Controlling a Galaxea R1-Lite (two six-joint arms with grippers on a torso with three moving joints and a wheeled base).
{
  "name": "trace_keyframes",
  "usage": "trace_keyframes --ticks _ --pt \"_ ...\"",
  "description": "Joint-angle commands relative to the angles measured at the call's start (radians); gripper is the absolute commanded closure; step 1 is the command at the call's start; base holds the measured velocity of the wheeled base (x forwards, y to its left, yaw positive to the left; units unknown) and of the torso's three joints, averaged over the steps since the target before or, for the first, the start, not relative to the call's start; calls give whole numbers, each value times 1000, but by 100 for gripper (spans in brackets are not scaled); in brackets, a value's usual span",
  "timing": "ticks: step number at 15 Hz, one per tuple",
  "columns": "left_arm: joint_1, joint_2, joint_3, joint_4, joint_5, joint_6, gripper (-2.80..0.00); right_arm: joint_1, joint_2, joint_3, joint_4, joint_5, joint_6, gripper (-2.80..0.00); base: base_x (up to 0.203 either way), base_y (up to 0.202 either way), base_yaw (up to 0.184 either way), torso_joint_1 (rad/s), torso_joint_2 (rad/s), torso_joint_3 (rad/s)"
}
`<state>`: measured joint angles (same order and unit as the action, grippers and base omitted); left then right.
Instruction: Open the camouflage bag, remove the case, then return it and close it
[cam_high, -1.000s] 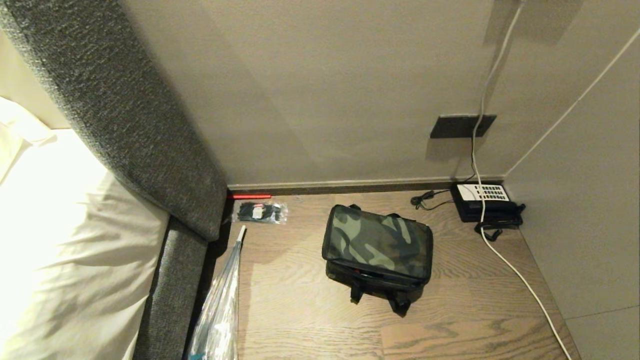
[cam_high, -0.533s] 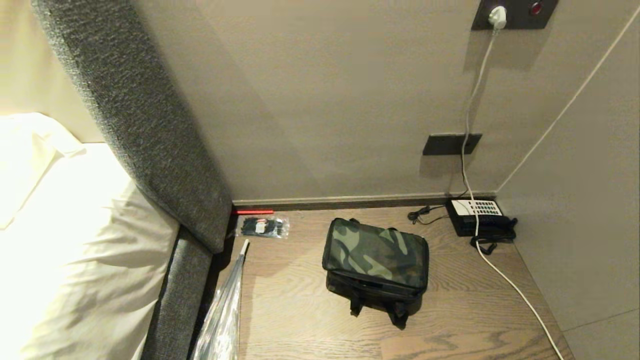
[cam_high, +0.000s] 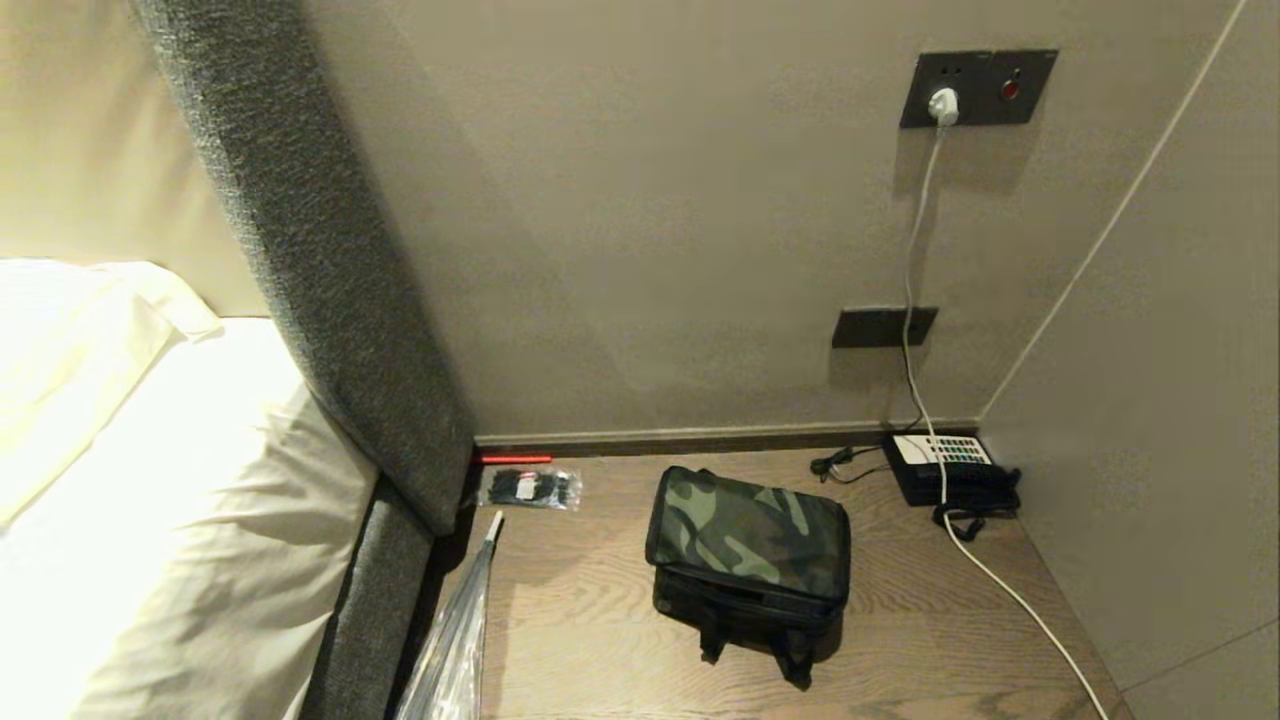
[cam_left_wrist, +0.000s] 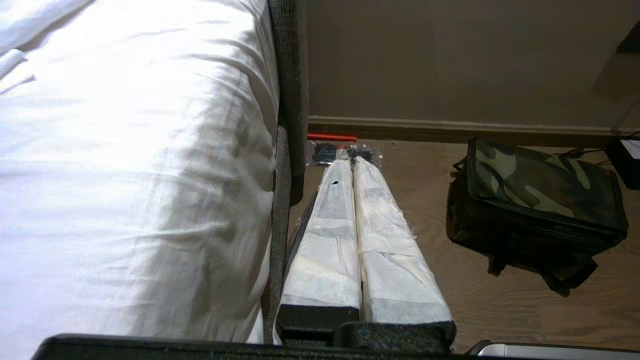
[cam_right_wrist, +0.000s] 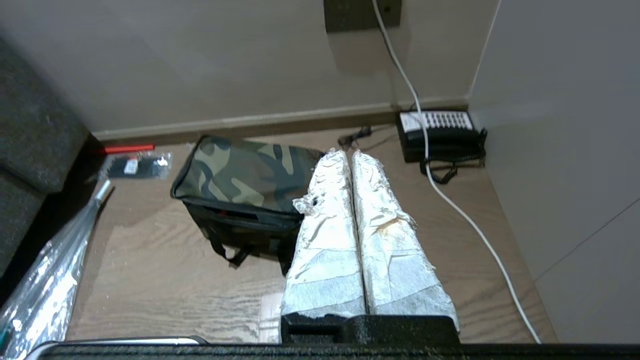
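The camouflage bag (cam_high: 748, 540) (cam_left_wrist: 542, 192) (cam_right_wrist: 245, 175) sits closed on the wooden bedside surface, green patterned lid up, black sides and strap handles toward me. The case is hidden. Neither arm appears in the head view. My left gripper (cam_left_wrist: 351, 161) hangs shut and empty above the surface near the bed edge, well to the left of the bag. My right gripper (cam_right_wrist: 348, 154) is shut and empty too, held back on my side of the bag without touching it.
A black telephone (cam_high: 945, 468) with white keypad stands in the back right corner; a white cable (cam_high: 1010, 595) runs from the wall socket across the surface. A clear packet of black ties (cam_high: 530, 488), a red stick (cam_high: 515, 459) and a plastic-wrapped rod (cam_high: 455, 640) lie left. The padded headboard (cam_high: 330, 290) and bed (cam_high: 150, 480) bound the left.
The whole head view has shifted: the camera tilted up, so the bag and telephone sit lower in the picture and the wall socket came into view. Nothing on the surface moved.
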<state>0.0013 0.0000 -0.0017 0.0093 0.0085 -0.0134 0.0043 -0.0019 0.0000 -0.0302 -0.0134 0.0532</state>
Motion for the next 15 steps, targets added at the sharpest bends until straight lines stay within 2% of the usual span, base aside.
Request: trace_keyframes --ticks 1,12,15 --pt "0 -2 0 0 1 0 0 0 -30 14 0 0 0 0 0 0 0 -2 2 203" --pt "0 -2 0 0 -1 1 0 0 -30 14 0 0 0 0 0 0 0 3 1 204" --pt "0 -2 0 0 -1 1 0 0 -30 14 0 0 0 0 0 0 0 2 6 85"
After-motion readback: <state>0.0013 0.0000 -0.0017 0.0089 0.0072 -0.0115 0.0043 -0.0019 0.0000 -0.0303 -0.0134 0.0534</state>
